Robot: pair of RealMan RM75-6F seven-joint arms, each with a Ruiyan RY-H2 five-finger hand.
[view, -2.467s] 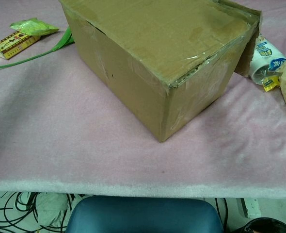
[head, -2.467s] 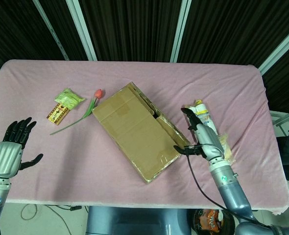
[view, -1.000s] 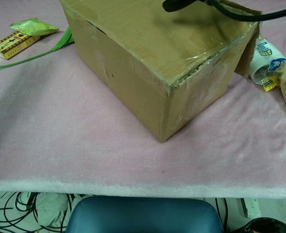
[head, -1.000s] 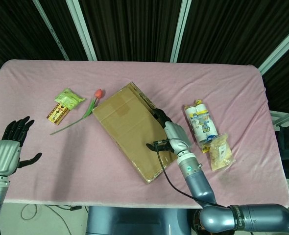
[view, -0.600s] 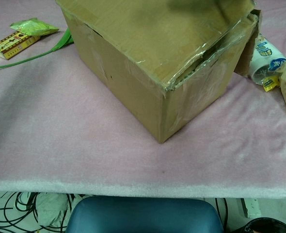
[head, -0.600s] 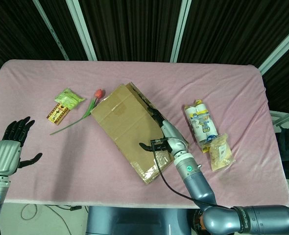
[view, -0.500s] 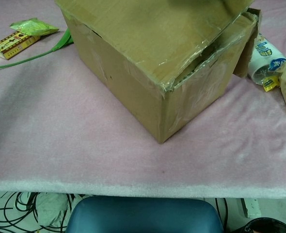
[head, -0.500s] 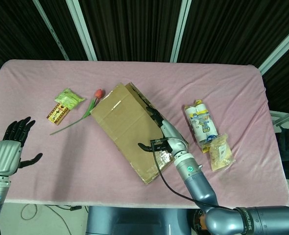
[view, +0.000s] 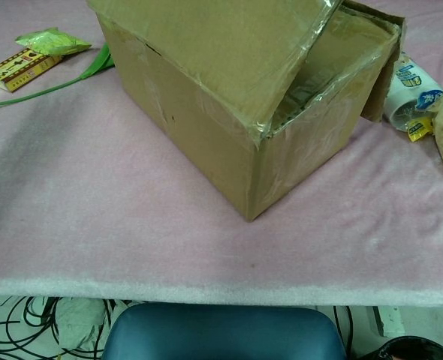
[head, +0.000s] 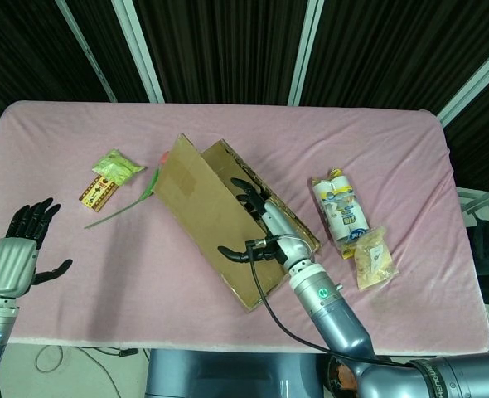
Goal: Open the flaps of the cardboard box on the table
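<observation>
you see a table under pink cloth | dark ribbed wall panels with pale slanted bars behind | blue chair and cables on the floor

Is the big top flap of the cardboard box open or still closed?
Partly open. The top flap is tilted up, with the right hand under its free edge; a gap shows in the chest view.

Cardboard box with top flap lifted ajar.

One cardboard box, one tulip, four packets – green, patterned, white, tan – and two hands.
</observation>
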